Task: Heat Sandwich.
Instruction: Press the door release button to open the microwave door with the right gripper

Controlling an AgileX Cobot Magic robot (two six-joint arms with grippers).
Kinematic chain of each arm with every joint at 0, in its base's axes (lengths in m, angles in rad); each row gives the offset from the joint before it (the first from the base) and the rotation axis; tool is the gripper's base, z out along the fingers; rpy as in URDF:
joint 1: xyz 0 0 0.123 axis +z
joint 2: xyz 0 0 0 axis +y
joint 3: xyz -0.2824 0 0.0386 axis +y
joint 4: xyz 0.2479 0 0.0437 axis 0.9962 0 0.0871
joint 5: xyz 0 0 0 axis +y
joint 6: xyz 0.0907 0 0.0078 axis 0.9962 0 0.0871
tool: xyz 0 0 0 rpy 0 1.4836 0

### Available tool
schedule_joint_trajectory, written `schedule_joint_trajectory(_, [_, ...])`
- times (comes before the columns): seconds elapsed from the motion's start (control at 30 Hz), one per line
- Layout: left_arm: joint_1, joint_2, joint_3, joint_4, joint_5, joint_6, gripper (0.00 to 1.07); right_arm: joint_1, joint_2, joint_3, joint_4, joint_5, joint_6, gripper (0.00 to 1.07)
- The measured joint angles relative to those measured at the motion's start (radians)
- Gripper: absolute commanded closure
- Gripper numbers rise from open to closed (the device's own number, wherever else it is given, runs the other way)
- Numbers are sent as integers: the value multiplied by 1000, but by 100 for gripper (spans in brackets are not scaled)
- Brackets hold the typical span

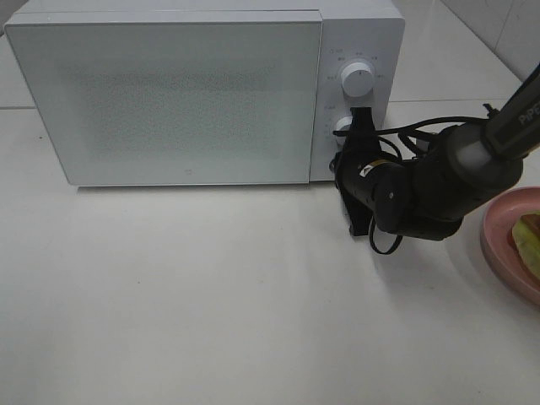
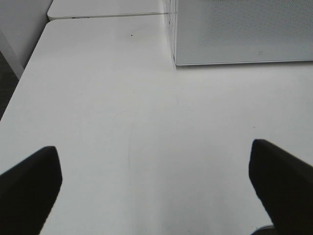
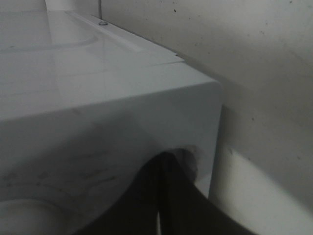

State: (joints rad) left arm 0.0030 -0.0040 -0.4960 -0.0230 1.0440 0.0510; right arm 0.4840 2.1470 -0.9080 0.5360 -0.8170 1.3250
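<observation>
The right gripper is clenched, its two dark fingers pressed together with nothing between them, and its tip sits at the round door button below the microwave's lower knob. From the high camera the tip overlaps that button, but whether it actually presses on it cannot be made out. In the right wrist view the closed fingers run up against the white front of the microwave close to its rounded corner, with the pale table top beyond. The black arm carrying this gripper stretches away from the microwave's control panel toward the right, with loose cables looping beside it. Above the lower knob on the same panel is the upper knob, untouched. The microwave's door is closed, a wide grey-white panel filling most of its front. The left gripper is released, its jaws spread wide, and it hangs over bare white table in front of the microwave, off its left front corner, holding nothing; it does not appear in the high view. The sandwich lies on a pink plate well to the right of the microwave and forward of it, at the edge of the high view, so only part of its green and tan layers shows. It is outside the microwave and neither gripper touches it.
</observation>
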Motion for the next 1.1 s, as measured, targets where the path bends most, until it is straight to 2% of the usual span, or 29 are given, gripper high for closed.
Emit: schedule_joint_trajectory(1.1, [0,0,0,0,0,0,7,3,-6,-4,3,39,0,107])
